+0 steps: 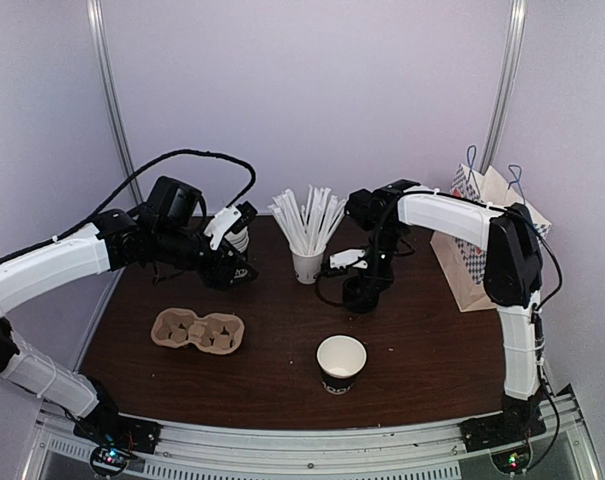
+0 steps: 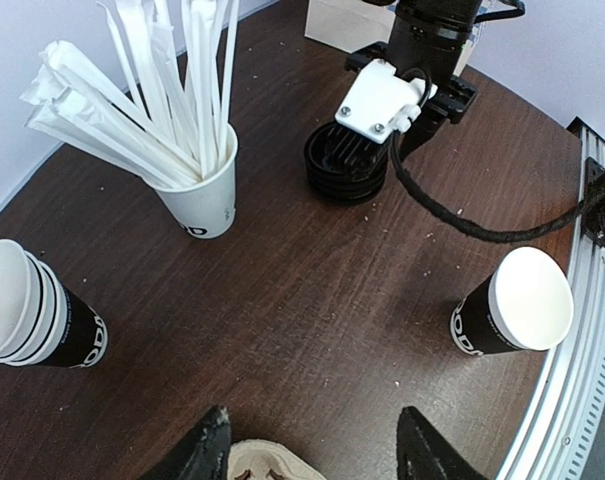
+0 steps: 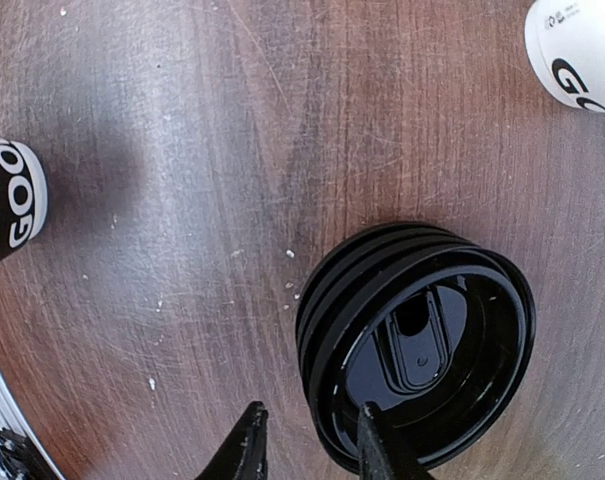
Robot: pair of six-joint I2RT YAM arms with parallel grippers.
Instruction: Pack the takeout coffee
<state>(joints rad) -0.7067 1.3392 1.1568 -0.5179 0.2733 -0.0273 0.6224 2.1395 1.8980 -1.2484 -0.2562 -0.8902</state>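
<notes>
Straddling lid stack (image 3: 417, 340) rim — right fingers (image 3: 244, 445), cup (image 1: 340, 362) apart

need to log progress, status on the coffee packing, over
Left gripper open, empty. Right gripper open, astride rim of black plastic lid stack. Black paper coffee cup upright, unlidded. Nothing in the way.
</notes>
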